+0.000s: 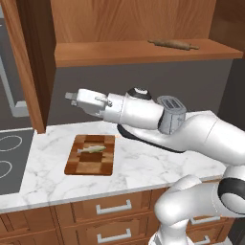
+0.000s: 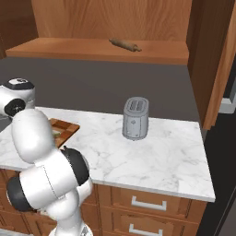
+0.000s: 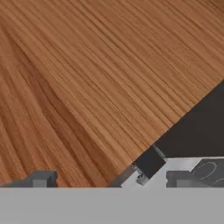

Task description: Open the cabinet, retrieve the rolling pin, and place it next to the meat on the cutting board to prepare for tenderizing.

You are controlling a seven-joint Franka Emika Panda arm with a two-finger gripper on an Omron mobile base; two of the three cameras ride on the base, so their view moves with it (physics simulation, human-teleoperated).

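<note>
The brown wooden wall cabinet [image 1: 129, 28] stands open, so fetching comes next. The fingers [image 1: 71, 97] are spread wide and empty, facing the open door's wood grain. The slim wooden rolling pin [image 1: 173, 44] lies on the shelf, well above and right of them; reaching it calls for a lift and swing.

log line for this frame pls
cabinet: doors open | rolling pin: on shelf | meat: on cutting board | gripper: open, empty, near left door

Checkered brown cutting board [image 1: 91, 155], seemingly pale-greenish meat [image 1: 92, 149]
</note>
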